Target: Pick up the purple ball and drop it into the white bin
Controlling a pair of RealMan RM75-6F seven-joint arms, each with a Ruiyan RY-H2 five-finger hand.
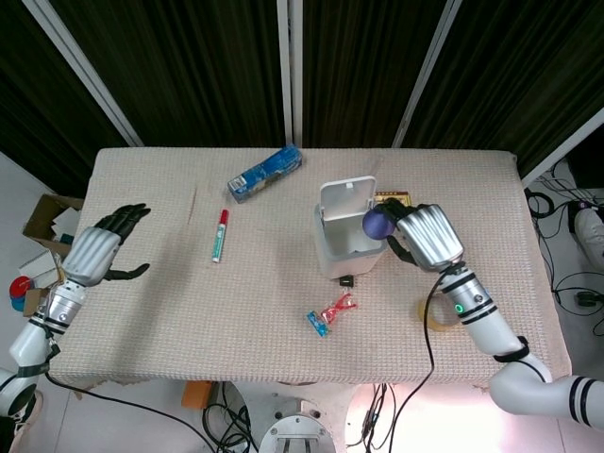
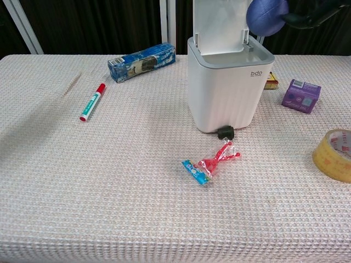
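Observation:
The purple ball (image 1: pixel 377 223) (image 2: pixel 266 15) is held in my right hand (image 1: pixel 422 235) (image 2: pixel 307 16), up in the air over the right rim of the white bin (image 1: pixel 350 243) (image 2: pixel 229 90). The bin stands mid-table with its lid (image 1: pixel 345 197) flipped up at the back. My left hand (image 1: pixel 98 250) hovers open over the table's left edge, fingers spread, holding nothing; the chest view does not show it.
A red marker (image 1: pixel 220 234), a blue box (image 1: pixel 265 173), a small purple box (image 2: pixel 301 95), a tape roll (image 2: pixel 333 154), a yellow-red pack (image 1: pixel 394 200) and candy wrappers (image 1: pixel 330 312) lie around the bin. A small black object (image 2: pixel 225 132) sits at the bin's base.

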